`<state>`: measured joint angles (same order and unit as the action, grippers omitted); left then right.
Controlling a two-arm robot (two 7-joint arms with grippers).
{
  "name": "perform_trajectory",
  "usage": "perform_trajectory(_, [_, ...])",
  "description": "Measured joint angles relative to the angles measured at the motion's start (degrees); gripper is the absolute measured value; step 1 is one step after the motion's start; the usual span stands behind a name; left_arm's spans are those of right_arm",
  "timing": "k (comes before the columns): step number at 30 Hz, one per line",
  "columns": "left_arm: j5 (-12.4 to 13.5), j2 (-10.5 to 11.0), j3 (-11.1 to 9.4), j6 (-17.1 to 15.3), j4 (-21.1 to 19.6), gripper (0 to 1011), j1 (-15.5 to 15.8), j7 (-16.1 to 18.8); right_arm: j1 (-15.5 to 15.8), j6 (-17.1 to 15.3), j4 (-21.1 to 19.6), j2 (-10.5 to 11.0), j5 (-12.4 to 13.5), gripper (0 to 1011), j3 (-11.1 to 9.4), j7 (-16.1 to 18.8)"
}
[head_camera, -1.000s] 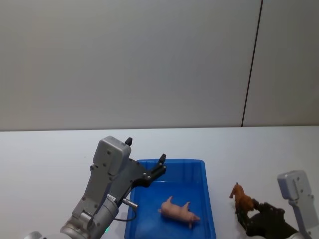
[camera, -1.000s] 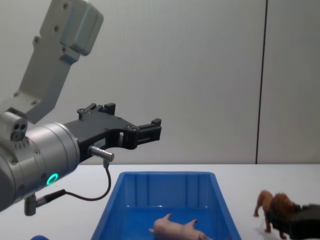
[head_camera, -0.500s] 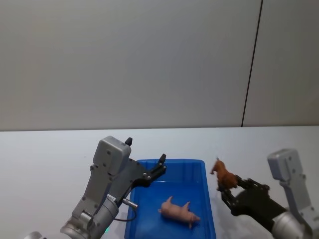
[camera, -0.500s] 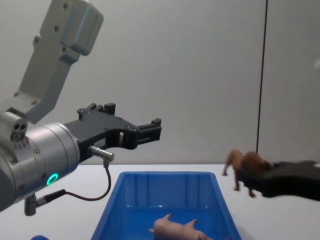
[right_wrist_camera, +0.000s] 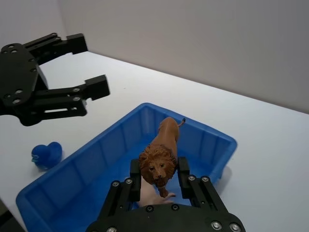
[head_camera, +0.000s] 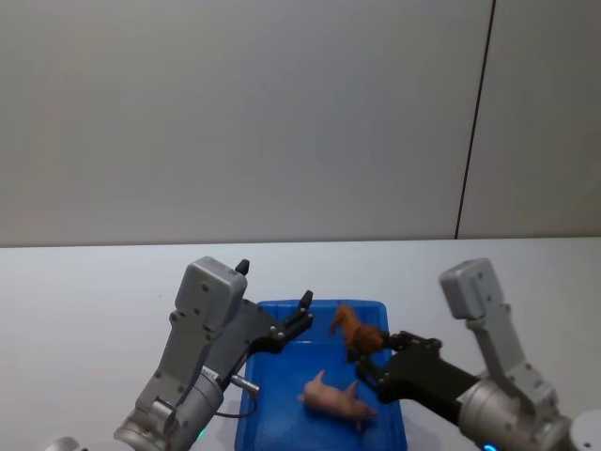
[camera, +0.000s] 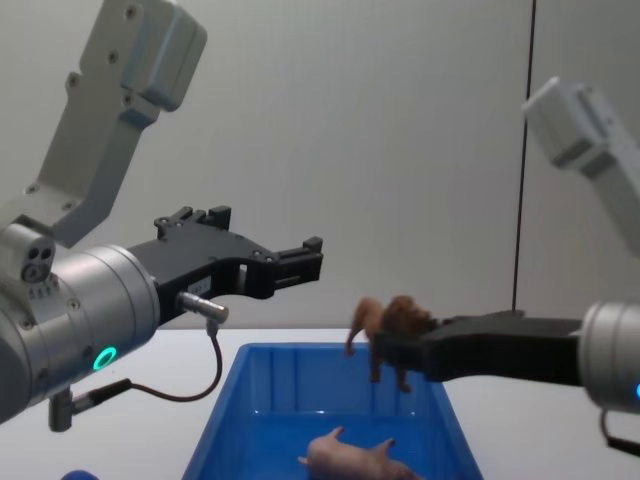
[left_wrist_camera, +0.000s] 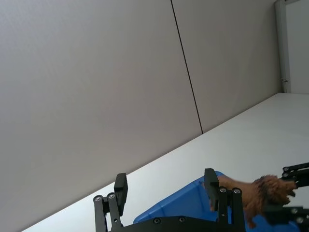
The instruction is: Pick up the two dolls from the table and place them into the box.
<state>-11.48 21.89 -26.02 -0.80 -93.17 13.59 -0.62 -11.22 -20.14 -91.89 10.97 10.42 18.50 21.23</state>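
Currently my right tool (head_camera: pixel 370 354) is clamped on the lion (head_camera: pixel 354 330), one pad on each flank just behind the mane, holding it upright in the air over the right half of the box (head_camera: pixel 274 387). The pig (head_camera: pixel 336 398) lies on its side on the box floor, below and a little nearer me than the lion. My left tool (head_camera: pixel 274 284) hangs spread wide and empty above the box's far left corner. The box sits on the white bench (head_camera: pixel 94 282).

Handling, as I judge it: the lion looks like rigid moulded plastic, light, not fragile. Its flanks are smooth and rounded, so it could twist or slide in the pads. The trunk is the best hold. The legs and tail are thin, and the mane is too uneven to seat on.
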Motion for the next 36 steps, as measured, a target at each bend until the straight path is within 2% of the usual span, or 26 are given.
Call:
perform_trajectory(3, [0.0,0.0,0.0,0.0,0.0,1001,0.0,0.0,-0.9,-0.7,1.1,-0.8,-0.3,477,0.6,1.3])
perform_trajectory(5, [0.0,0.0,0.0,0.0,0.0,1001,0.0,0.0,-1.4,-1.0,1.9,-1.2,-0.4,577,0.9,2.1])
perform_trajectory(7, [0.0,0.0,0.0,0.0,0.0,1001,0.0,0.0,-1.6,-1.2,2.3,-1.4,-0.5,597,1.1,2.5])
perform_trajectory(9, [0.0,0.0,0.0,0.0,0.0,1001,0.0,0.0,-1.9,-1.5,2.7,-1.5,-0.6,682,1.3,3.1])
perform_trajectory(19, [0.0,0.0,0.0,0.0,0.0,1001,0.0,0.0,-1.2,-0.7,2.6,-0.6,0.3,978,0.9,3.2])
perform_trajectory(23, [0.0,0.0,0.0,0.0,0.0,1001,0.0,0.0,-0.1,0.6,1.6,0.5,1.5,1001,0.2,2.5])
perform_trajectory(36, [0.0,0.0,0.0,0.0,0.0,1001,0.0,0.0,5.4,5.5,-2.5,6.3,6.7,1001,-3.6,-0.8])
